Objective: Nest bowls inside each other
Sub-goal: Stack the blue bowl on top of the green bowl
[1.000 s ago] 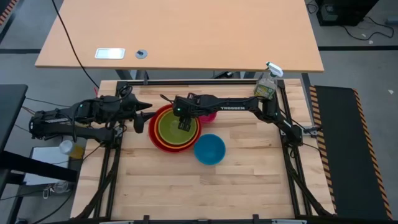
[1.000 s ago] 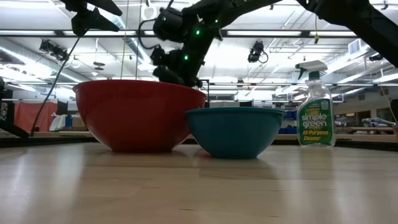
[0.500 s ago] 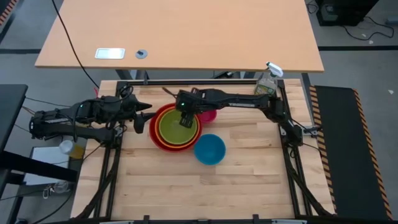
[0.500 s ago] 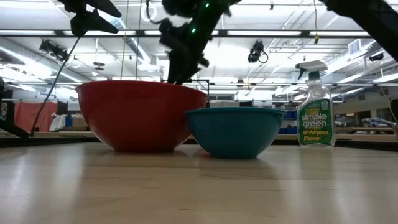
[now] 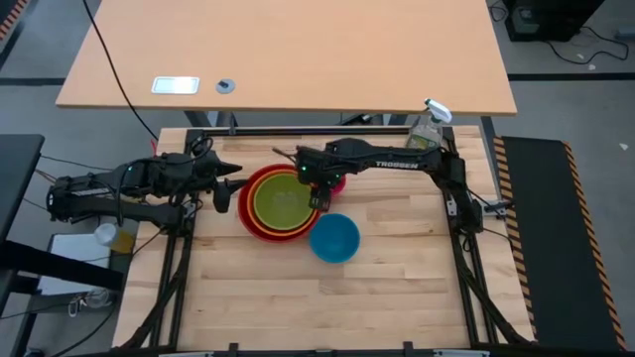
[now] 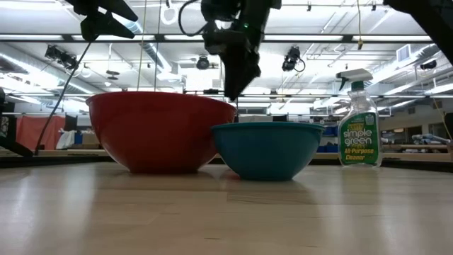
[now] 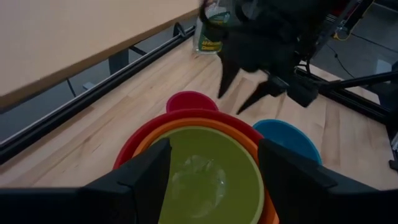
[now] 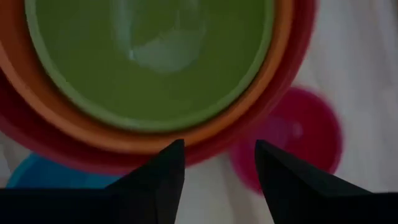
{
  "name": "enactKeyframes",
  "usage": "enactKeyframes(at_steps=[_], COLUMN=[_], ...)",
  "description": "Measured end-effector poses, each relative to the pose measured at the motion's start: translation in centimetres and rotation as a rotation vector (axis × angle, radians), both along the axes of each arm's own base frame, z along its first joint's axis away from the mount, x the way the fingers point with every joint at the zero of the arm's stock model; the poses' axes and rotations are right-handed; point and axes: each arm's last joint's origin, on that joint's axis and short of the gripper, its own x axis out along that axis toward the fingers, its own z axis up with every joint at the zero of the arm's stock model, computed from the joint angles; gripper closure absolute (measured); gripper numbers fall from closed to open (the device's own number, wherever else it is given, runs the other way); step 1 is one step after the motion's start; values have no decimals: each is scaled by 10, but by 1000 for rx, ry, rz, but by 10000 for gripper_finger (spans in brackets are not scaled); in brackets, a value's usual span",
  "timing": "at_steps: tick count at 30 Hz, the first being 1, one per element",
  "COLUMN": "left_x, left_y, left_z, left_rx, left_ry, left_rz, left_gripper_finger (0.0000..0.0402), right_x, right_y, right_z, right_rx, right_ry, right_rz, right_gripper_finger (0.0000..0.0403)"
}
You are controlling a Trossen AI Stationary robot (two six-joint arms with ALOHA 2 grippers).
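Note:
The red bowl (image 5: pixel 250 213) stands on the table with the orange bowl (image 5: pixel 254 188) and the lime green bowl (image 5: pixel 283 203) nested inside it. The blue bowl (image 5: pixel 334 238) stands alone to its near right. The pink bowl (image 8: pixel 298 137) stands to its far right, half hidden under my right arm in the high view. My right gripper (image 5: pixel 319 200) hangs open above the stack's right rim, pointing steeply down, with nothing between its fingers (image 8: pixel 163 180). My left gripper (image 5: pixel 226 186) waits open, raised at the stack's left side.
A clear spray bottle (image 5: pixel 427 134) with a green label stands at the table's far right corner. Bare wood (image 5: pixel 327 307) lies toward the near edge. A metal rail (image 5: pixel 317 131) runs along the far edge, with a desk (image 5: pixel 288 50) beyond it.
My right gripper has risen from just above the green bowl and gone toward the table's right, to above the stack's right rim. It has tipped to point more steeply down. The bowls have stayed where they were.

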Motion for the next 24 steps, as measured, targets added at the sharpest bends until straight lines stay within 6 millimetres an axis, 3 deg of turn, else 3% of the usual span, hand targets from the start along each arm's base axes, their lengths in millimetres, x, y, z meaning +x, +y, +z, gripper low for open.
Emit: enactKeyframes(at_steps=[8, 15, 19, 24], left_x=[0, 0, 0, 0], left_y=[0, 0, 0, 0], left_z=[0, -1, -1, -1], left_rx=[-3, -4, -4, -4], left_ry=[4, 4, 5, 7], left_rz=[3, 3, 3, 3], left_gripper_finger=[157, 157, 157, 157], right_x=[-40, -74, -79, -77], right_y=[15, 25, 26, 26], right_z=[-11, -49, -63, -63], right_rx=[20, 106, 143, 133], right_ry=[-137, -187, -149, -161], right_rz=[-72, -158, -164, -134], right_gripper_finger=[202, 202, 202, 202])
